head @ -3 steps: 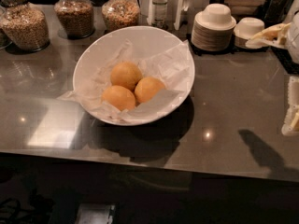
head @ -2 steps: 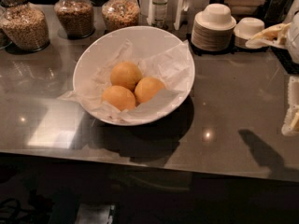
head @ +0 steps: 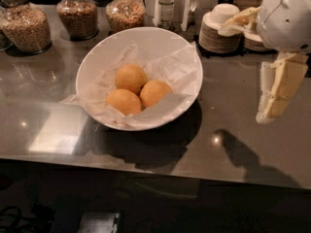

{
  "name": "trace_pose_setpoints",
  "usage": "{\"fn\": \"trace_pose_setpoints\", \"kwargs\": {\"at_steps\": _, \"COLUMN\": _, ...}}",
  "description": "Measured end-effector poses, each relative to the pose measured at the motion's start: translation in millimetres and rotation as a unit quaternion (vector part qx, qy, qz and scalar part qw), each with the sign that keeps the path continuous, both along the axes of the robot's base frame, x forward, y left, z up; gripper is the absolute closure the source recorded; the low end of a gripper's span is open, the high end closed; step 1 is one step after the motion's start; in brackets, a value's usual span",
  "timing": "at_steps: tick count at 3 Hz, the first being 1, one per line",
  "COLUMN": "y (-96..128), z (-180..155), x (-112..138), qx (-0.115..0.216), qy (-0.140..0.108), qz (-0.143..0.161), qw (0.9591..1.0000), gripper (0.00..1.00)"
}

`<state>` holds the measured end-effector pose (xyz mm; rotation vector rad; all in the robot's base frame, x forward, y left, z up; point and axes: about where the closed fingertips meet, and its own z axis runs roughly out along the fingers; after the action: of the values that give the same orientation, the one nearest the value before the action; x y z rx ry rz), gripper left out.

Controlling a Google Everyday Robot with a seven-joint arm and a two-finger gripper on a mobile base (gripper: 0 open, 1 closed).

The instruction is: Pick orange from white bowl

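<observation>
Three oranges lie together in the large white bowl [head: 156,39], which is lined with crumpled white paper and stands on the dark counter at centre. One orange [head: 130,77] is at the back, one [head: 154,92] at the right and one [head: 123,101] at the front left. My gripper [head: 270,106] hangs at the right side of the camera view, pointing down above the counter. It is well to the right of the bowl, apart from it, and holds nothing that I can see. Its shadow falls on the counter below it.
Three glass jars of grain [head: 77,13] stand along the back left, with a bottle [head: 166,4] beside them. Stacks of small plates and bowls [head: 219,28] stand at the back right, behind my arm. The counter's front edge [head: 146,166] runs across the lower part.
My gripper has moved left and a little up, further into view and nearer the bowl. The bowl and oranges have not moved.
</observation>
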<state>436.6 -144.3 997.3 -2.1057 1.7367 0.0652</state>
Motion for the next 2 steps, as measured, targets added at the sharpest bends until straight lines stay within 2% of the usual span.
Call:
{"fn": "trace_pose_setpoints", "kwargs": {"at_steps": 1, "y": 56.2, "z": 4.1, "x": 11.6, "qx": 0.020, "qy": 0.020, "qz": 0.051, "qw": 0.9983, "gripper": 0.00}}
{"fn": "trace_pose_setpoints", "kwargs": {"at_steps": 2, "y": 109.5, "z": 2.0, "x": 20.4, "qx": 0.033, "qy": 0.048, "qz": 0.090, "qw": 0.9943, "gripper": 0.00}}
